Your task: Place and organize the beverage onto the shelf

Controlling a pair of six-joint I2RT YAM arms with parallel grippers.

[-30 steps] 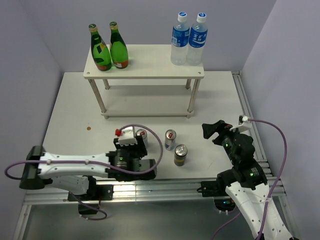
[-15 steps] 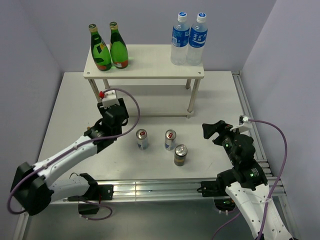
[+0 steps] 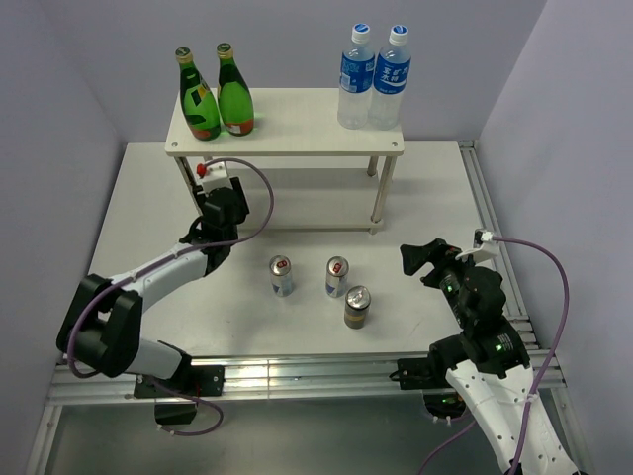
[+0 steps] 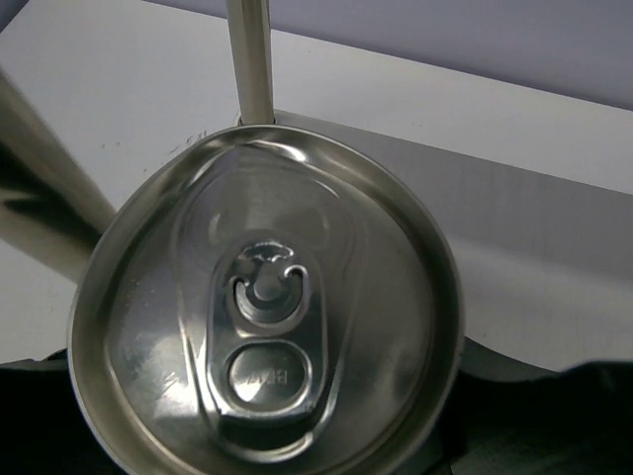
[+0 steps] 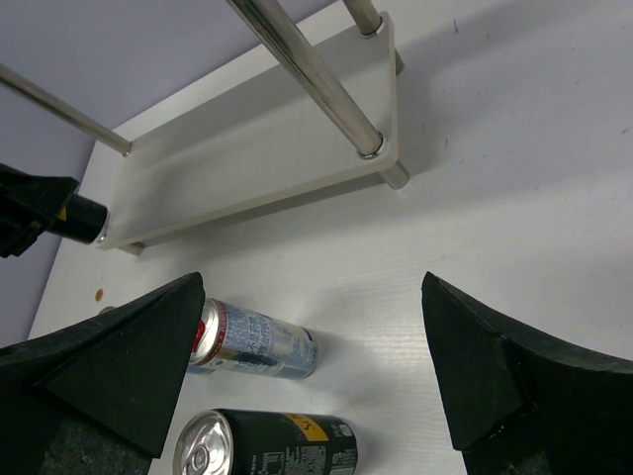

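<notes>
Left claw [image 3: 219, 196]: clamped on a dark can [image 4: 267, 317], held off the table [image 3: 138, 218] by the shelf's [image 3: 297, 124] left front leg, about 10 o'clock from table centre.
Right claw [image 5: 309, 292]: fingers wide apart, nothing between them, hanging at 4 o'clock.
Green bottles [image 3: 201, 102]: both upright on the top board's 11 o'clock end, just beside each other.
Silver cans [image 3: 282, 276]: two upright on the table, side by side, near centre.
Second dark can [image 3: 357, 308]: upright, at 5 o'clock of the right-hand silver can.
Water bottles [image 3: 356, 79]: a touching pair on the board's 1 o'clock end.
</notes>
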